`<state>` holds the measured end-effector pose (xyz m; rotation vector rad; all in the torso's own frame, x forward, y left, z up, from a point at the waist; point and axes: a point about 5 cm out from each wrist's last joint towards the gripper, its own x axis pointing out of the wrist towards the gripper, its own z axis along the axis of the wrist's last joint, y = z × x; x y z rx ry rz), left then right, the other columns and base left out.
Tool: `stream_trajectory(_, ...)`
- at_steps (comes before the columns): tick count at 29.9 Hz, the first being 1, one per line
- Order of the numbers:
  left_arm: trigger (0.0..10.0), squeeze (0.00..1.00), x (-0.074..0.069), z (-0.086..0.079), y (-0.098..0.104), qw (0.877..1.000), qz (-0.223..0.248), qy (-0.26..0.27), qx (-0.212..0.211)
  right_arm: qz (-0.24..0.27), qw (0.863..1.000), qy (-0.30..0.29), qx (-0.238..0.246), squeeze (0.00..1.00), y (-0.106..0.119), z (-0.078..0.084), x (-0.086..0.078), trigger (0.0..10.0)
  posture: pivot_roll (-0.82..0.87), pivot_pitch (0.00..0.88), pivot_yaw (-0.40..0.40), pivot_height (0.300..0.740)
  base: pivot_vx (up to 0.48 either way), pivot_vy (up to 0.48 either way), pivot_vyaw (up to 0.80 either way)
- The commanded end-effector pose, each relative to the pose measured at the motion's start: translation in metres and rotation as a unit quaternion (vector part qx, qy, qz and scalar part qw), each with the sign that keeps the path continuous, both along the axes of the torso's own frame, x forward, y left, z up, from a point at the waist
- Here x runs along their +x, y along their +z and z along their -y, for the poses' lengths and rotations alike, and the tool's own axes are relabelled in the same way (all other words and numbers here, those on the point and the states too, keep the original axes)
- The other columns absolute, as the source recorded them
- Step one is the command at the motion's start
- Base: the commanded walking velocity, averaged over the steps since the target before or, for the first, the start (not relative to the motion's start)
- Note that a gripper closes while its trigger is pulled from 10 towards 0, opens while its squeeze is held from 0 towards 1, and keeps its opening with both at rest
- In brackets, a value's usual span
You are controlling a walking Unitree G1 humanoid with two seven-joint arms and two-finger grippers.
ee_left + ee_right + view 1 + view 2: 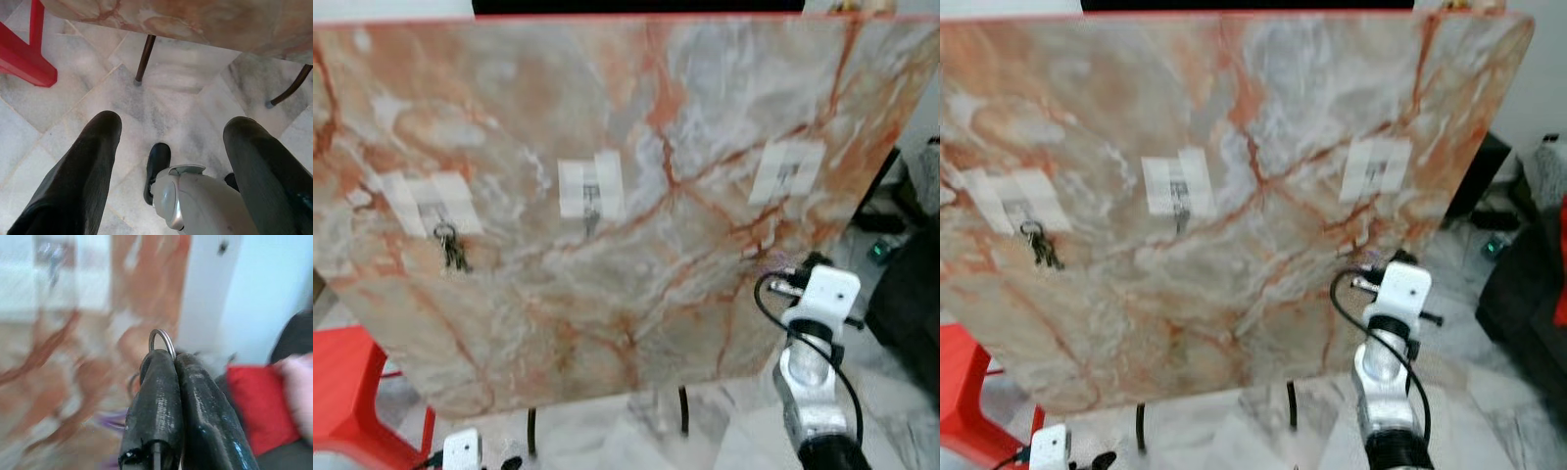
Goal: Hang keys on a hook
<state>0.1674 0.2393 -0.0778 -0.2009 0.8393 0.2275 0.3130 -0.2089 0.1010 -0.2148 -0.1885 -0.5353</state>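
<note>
Right gripper (pixel 164 363) pinched on key ring (pixel 162 340); nearest free hook (pixel 787 178) at twelve o'clock above, ring upright.

Marble board (pixel 636 196) stands upright, tilted, across most of the head view. Three taped hooks in a row: left hook (pixel 438 208) at 9 o'clock already carries keys (pixel 450 247); middle hook (pixel 591 191) near centre and right hook (pixel 787 174) at 2 o'clock are bare, open board around each. Right arm (pixel 815 362) rises at 5 o'clock, in front of the board's lower right corner, below the right hook. Board legs (pixel 145 58) on the floor at 6 o'clock, open floor between them. Red stool (pixel 352 392) at 8 o'clock blocks the left side. Dark clutter (pixel 901 284) at 3 o'clock crowds the right edge.
</note>
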Motion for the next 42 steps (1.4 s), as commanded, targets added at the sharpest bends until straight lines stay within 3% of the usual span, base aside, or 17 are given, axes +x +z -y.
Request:
stream_trajectory(1,10.0,0.0,-0.004,0.001,-0.003,1.0,-0.012,-0.001,-0.001,0.02,0.999,-0.014,-0.044,0.0,0.016,0.002,0.008,10.0,0.02,0.0,-0.032,0.74,0.0,0.0,0.0)
stream_trajectory(9,10.0,0.0,-0.003,0.0,-0.002,1.0,-0.011,-0.001,0.001,0.016,0.99,-0.025,-0.138,0.0,0.025,0.001,0.018,10.0,0.03,0.0,-0.029,0.74,0.0,0.0,0.0)
stream_trajectory(11,10.0,0.0,-0.003,0.0,-0.002,1.0,-0.011,-0.001,0.001,0.001,0.986,-0.001,-0.168,0.0,0.028,-0.006,0.028,10.0,0.03,0.0,-0.028,0.74,0.0,0.0,0.0)
stream_trajectory(21,10.0,0.0,-0.002,-0.001,-0.001,1.0,-0.01,-0.001,0.002,-0.021,0.986,0.004,-0.163,0.0,0.031,-0.008,0.041,10.0,0.04,0.0,-0.027,0.74,0.0,0.0,0.0)
stream_trajectory(32,10.0,0.0,-0.003,-0.001,-0.002,1.0,-0.01,-0.002,0.0,-0.011,0.979,-0.013,-0.203,0.0,0.03,-0.008,0.039,10.0,0.04,0.0,-0.026,0.74,0.0,0.0,0.0)
stream_trajectory(34,10.0,0.0,-0.002,0.001,-0.002,1.0,-0.009,-0.003,-0.001,-0.002,0.973,-0.013,-0.228,0.0,0.035,-0.01,0.042,10.0,0.04,0.0,-0.025,0.74,0.0,0.0,0.0)
stream_trajectory(42,10.0,0.0,0.0,0.002,-0.001,1.0,-0.007,-0.003,-0.003,-0.006,0.973,-0.002,-0.232,0.0,0.042,-0.013,0.049,10.0,0.04,0.0,-0.033,0.74,0.0,0.0,0.0)
